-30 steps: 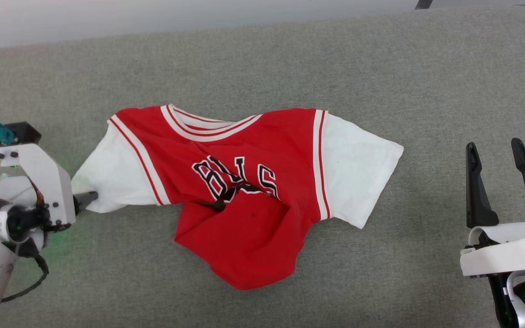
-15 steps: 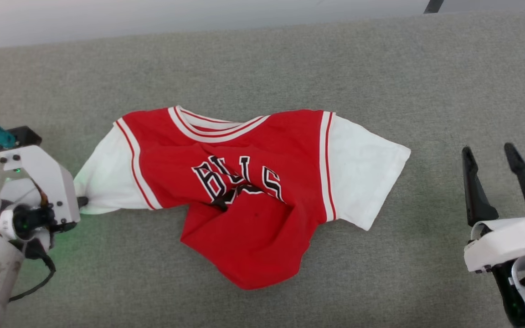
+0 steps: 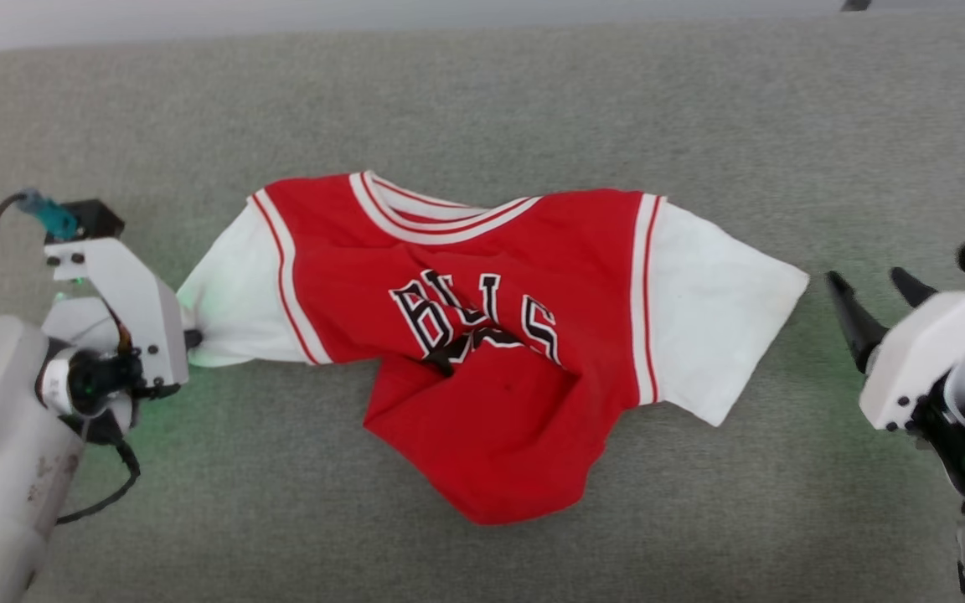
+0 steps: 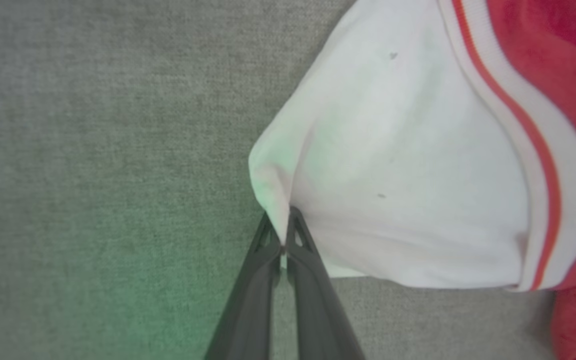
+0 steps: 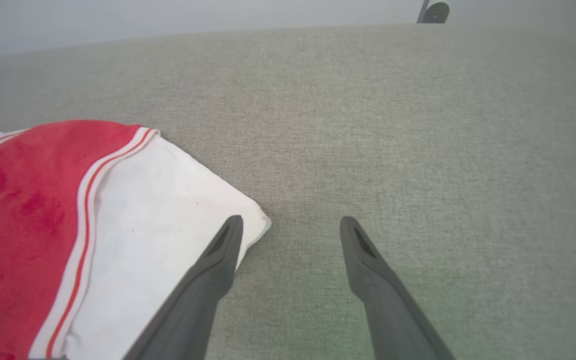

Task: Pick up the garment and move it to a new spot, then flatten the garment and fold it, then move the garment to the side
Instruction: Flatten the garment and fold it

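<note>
Left hand point(image 4: 284, 227) closed on left sleeve of garment point(image 3: 491, 251); right hand point(image 5: 290, 225), open, tilted toward right sleeve. Grey fabric desk point(image 3: 700, 126), pale wall point(image 5: 168, 20) beyond. Left wrist view revealed pinch.

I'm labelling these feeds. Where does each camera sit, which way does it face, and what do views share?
Head view: on the head, facing down at the red jersey T-shirt with white sleeves on grey fabric; left end effector at left, right end effector at right.
Left wrist view: left wrist, looking along shut fingers pinching one white sleeve's edge.
Right wrist view: right wrist, looking along open fingers toward the other sleeve's corner.
Shared: all three show the T-shirt.
</note>
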### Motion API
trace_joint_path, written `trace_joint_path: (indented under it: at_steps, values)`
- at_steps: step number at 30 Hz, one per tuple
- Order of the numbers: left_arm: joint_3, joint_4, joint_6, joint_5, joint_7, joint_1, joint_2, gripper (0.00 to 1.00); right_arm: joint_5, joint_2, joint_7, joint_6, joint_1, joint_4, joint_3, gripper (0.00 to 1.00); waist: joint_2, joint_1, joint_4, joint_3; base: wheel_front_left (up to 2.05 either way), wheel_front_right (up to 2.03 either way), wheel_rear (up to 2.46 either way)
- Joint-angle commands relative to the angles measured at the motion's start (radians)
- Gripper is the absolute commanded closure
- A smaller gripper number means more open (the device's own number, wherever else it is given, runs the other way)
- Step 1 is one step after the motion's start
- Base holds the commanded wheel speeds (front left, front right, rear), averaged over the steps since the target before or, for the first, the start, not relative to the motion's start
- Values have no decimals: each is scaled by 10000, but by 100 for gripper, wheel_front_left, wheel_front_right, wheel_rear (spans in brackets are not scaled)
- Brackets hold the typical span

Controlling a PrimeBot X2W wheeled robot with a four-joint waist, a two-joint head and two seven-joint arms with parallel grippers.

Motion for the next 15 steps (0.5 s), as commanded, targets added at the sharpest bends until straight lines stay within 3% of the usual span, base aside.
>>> trace_joint_path:
  at_steps: [1, 15]
  values:
    - [-215, 52, -97, 32, 32, 259, -395, 100, 41, -39, 55, -3, -150, 42, 66, 0, 0, 0, 146, 148, 0, 0, 0]
    - [-337, 88, -265, 25, -158, -183, -813, 100, 20, 17, 2757, -1, -1515, 1880, 571, 0, 0, 0, 508, 662, 0, 0, 0]
